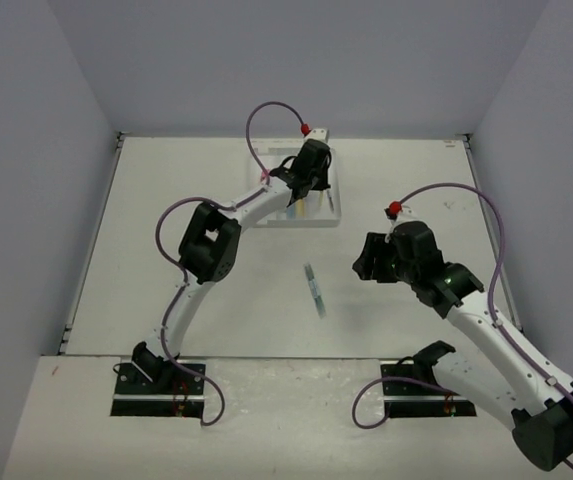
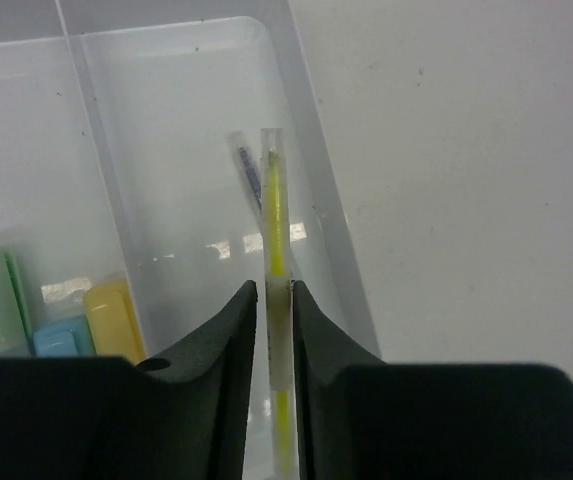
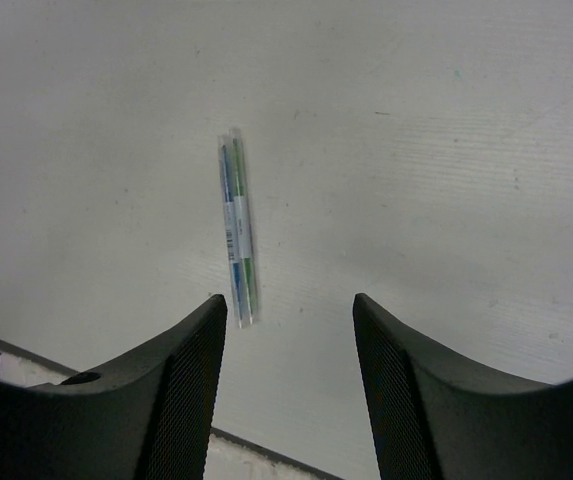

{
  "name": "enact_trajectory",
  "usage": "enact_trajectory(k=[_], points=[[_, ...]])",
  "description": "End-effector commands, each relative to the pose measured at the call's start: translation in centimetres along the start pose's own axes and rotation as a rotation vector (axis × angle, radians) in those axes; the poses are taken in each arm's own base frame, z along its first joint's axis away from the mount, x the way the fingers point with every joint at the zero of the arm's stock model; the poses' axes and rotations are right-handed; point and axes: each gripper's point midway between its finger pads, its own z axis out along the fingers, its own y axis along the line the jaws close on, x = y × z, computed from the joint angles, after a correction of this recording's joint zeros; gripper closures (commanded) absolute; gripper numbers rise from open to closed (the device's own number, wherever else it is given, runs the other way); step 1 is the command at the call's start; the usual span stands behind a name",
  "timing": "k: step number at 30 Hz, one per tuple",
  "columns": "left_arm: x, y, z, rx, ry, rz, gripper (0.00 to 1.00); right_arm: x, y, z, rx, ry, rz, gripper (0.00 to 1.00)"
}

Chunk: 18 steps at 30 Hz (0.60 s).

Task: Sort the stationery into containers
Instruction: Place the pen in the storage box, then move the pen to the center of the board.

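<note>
While left end effector (image 2: pixel 274 300) grips pale yellow pen (image 2: pixel 276 205) over tray (image 2: pixel 313 205) (outer compartment) | right end effector (image 3: pixel 288 300) wide apart

Light cool-white, diffuse, from overhead; shadows soft. Top view evenly bright, counter (image 1: pixel 176 180) near washed out, walls (image 1: pixel 26 150) duller, lavender-grey. Left wrist view: white glare patches on tray (image 2: pixel 186 120) floor beside pale yellow pen (image 2: pixel 276 200); left gripper (image 2: pixel 273 292) black, detail lost, edges soft, out of focus. Right wrist view dimmer, greyer, brighter toward right side; right gripper (image 3: pixel 288 302) blurred, thin pens (image 3: pixel 238 235) fairly sharp.
</note>
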Motion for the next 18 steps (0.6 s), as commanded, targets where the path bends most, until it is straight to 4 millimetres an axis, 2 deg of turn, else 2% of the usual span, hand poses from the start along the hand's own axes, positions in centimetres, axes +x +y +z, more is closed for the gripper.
enact_trajectory(k=[1, 2, 4, 5, 6, 8, 10, 13, 15, 17, 18], points=[[-5.8, -1.9, -1.5, 0.077, -0.144, -0.021, 0.69, 0.9, 1.5, 0.4, -0.046, 0.035, -0.017, 0.45], [-6.0, -1.9, -1.9, 0.080, -0.148, -0.025, 0.63, 1.2, 1.8, 0.7, -0.050, 0.049, -0.025, 0.45], [-6.5, -2.0, -2.9, 0.086, -0.158, -0.036, 0.41, 2.1, 2.6, 1.5, -0.053, 0.087, -0.043, 0.47], [-6.9, -2.0, -3.8, 0.090, -0.166, -0.045, 0.14, 2.9, 3.1, 2.1, -0.054, 0.123, -0.059, 0.47], [-7.3, -2.0, -4.7, 0.092, -0.172, -0.051, 0.08, 3.4, 3.6, 2.7, -0.054, 0.150, -0.071, 0.49], [-8.3, -2.1, -6.8, 0.097, -0.187, -0.059, 0.06, 4.1, 4.2, 3.6, -0.041, 0.175, -0.095, 0.53], [-9.5, -1.7, -9.7, 0.087, -0.205, -0.074, 0.00, 5.3, 5.0, 5.0, -0.032, 0.223, -0.122, 0.57], [-11.0, 0.0, -16.0, 0.039, -0.263, -0.100, 0.00, 6.4, 6.2, 6.6, -0.003, 0.266, -0.171, 0.60], [-10.8, 1.5, -18.7, 0.005, -0.282, -0.118, 0.00, 7.0, 6.5, 7.6, 0.021, 0.293, -0.188, 0.62], [-9.0, 3.9, -21.0, -0.055, -0.271, -0.119, 0.00, 8.3, 6.4, 9.0, 0.057, 0.341, -0.210, 0.64], [-9.9, 3.9, -22.7, -0.041, -0.298, -0.127, 0.00, 8.2, 6.5, 9.2, 0.060, 0.337, -0.211, 0.64]])
